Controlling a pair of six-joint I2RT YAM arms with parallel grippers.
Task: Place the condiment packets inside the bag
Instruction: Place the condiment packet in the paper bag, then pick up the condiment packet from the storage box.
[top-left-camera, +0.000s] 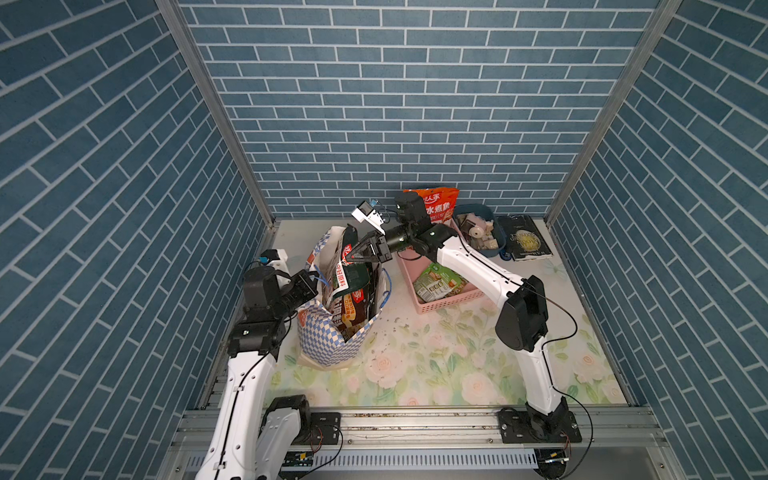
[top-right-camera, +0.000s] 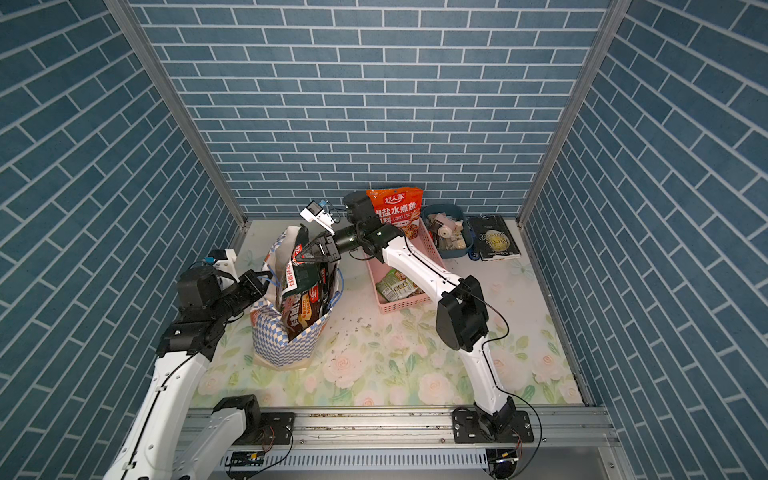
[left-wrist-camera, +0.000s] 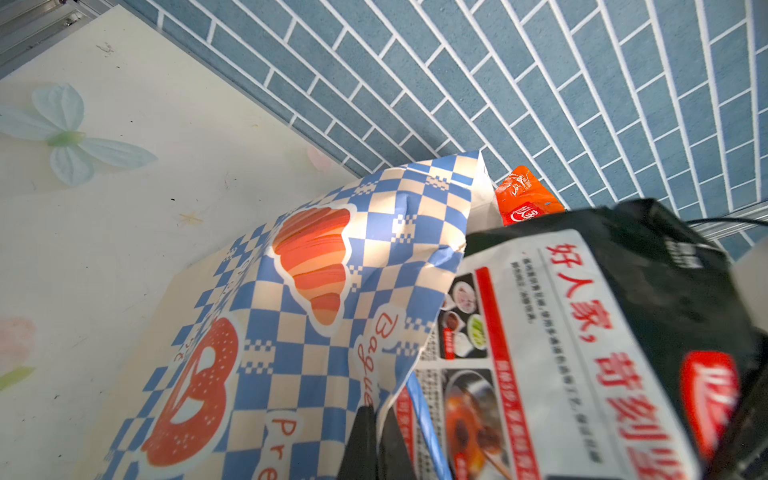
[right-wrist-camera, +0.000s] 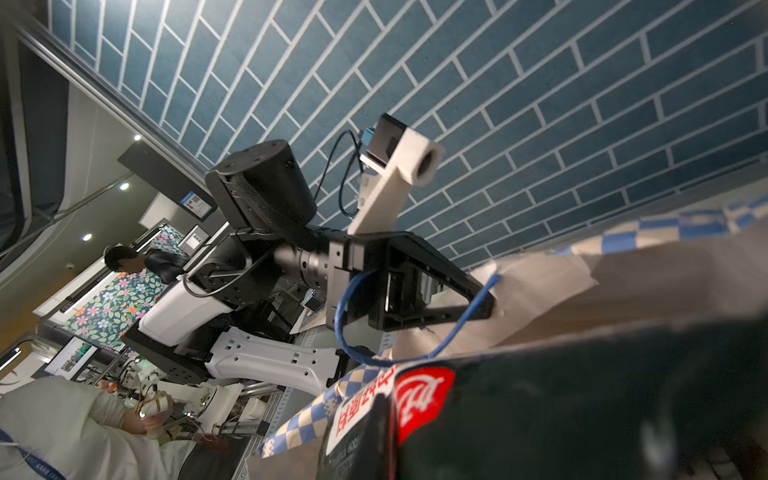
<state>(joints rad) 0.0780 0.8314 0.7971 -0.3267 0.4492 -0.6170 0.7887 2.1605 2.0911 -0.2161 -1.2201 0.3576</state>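
My right claw (top-left-camera: 352, 256) sits level at the mouth of the bag (top-left-camera: 328, 343). Its tips come to a point against the upper edge of a black packet (top-left-camera: 347, 272). From these views I cannot tell whether the jaws pinch that edge or stand slightly off it. Behind the claw the wrist runs horizontally and the forearm crosses above the pink basket (top-left-camera: 451, 303). The elbow is raised over the floral mat (top-left-camera: 415, 365), and the upper arm drops to the front rail on my right.

My left claw (right-wrist-camera: 487, 305) is clamped on the bag's paper wall at the rim on its left side, right beside a blue cord handle (right-wrist-camera: 345, 324). Its wrist points across at the bag, and the forearm climbs steeply from the front left.

The bag stands upright on the mat with its mouth open upward. Black packets stand on end inside it, long axes roughly vertical, tops poking above the rim. A green packet (top-left-camera: 438, 282) lies flat in the pink basket, its long axis roughly across the basket. An orange-red packet (top-left-camera: 436, 203) stands upright at the basket's far end, by the back wall. A blue tub (top-left-camera: 500, 239) and a black book (top-left-camera: 525, 239) lie to the right of the basket.
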